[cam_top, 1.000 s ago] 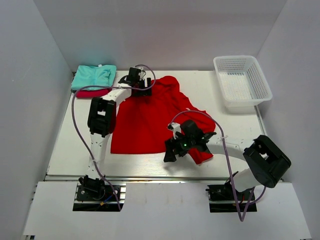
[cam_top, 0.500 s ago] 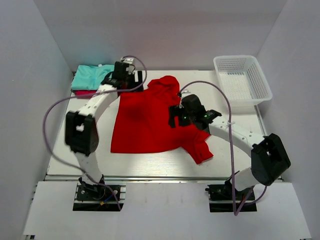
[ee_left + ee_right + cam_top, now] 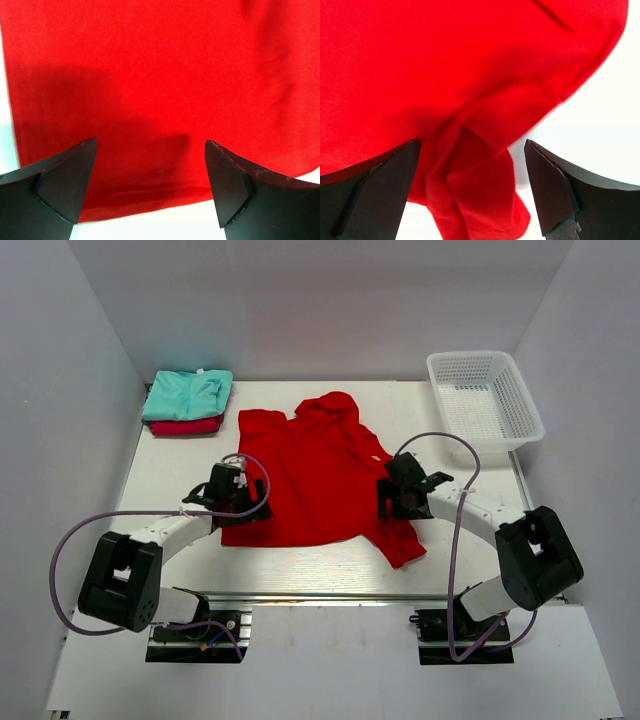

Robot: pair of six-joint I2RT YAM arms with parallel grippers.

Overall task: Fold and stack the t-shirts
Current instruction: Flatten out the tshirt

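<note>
Lowered now, left claw [image 3: 245, 502] and right claw [image 3: 386, 504] flank the red shirt [image 3: 310, 475], both wide, empty. The other two shirts [image 3: 188, 400] lie stacked; red remains unfolded.

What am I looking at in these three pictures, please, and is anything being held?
Two robot arms stand at the near edge of a table. One picture looks down from above; the other two come from a camera on each wrist, its black fingers showing. On it lie a spread red t-shirt, a mint t-shirt stacked on a crimson one far left, and a white basket far right. The left gripper hangs over the red shirt's near left corner, the right gripper over its bunched sleeve. Both are open, holding nothing.
</note>
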